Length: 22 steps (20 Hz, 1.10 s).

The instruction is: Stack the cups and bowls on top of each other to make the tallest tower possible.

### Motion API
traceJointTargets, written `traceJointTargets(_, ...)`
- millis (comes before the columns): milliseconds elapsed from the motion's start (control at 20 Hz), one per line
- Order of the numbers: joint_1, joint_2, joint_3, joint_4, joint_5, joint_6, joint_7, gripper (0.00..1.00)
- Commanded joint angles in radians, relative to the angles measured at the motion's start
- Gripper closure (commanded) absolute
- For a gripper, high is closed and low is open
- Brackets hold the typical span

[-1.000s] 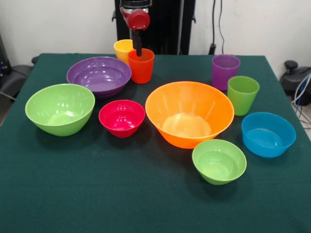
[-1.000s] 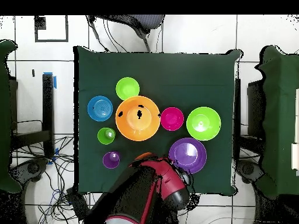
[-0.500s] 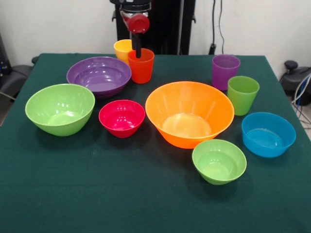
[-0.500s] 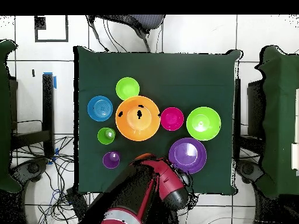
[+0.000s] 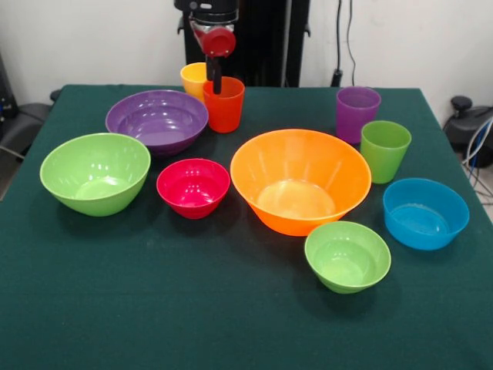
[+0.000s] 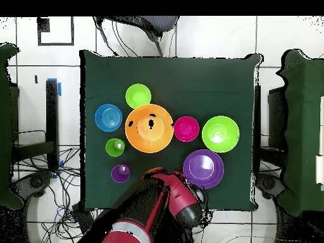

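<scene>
Six bowls stand on the green table: orange (image 5: pixel 300 179) in the middle, purple (image 5: pixel 157 119), big light green (image 5: pixel 95 171), magenta-red (image 5: pixel 193 186), small light green (image 5: pixel 347 254) and blue (image 5: pixel 425 212). A red-orange cup (image 5: pixel 224 106) and a yellow cup (image 5: pixel 195 77) stand at the far side. A purple cup (image 5: pixel 357 112) and a green cup (image 5: pixel 384 149) stand at the right. My gripper (image 5: pixel 213 81) hangs at the red-orange cup's far rim, beside the yellow cup. In the overhead view my arm (image 6: pixel 158 202) hides the gripper and both far cups.
The purple bowl sits close to the left of the red-orange cup. The robot's black pedestal (image 5: pixel 262 38) stands just behind the table's far edge. Cables and a chair base (image 5: pixel 470 116) lie beyond the right edge.
The gripper has shifted slightly down and to the left at the red-orange cup. No cup or bowl has moved.
</scene>
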Motion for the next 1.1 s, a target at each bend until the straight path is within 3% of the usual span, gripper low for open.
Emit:
traceJointTargets(50,0.021,0.063,0.088,0.002,-0.046,0.126,-0.136,0.0)
traceJointTargets(650,0.044,0.081,0.048,-0.01,-0.081,0.077,-0.104,0.0)
traceJointTargets(1100,0.085,0.033,0.036,0.004,-0.077,0.009,-0.059,0.0)
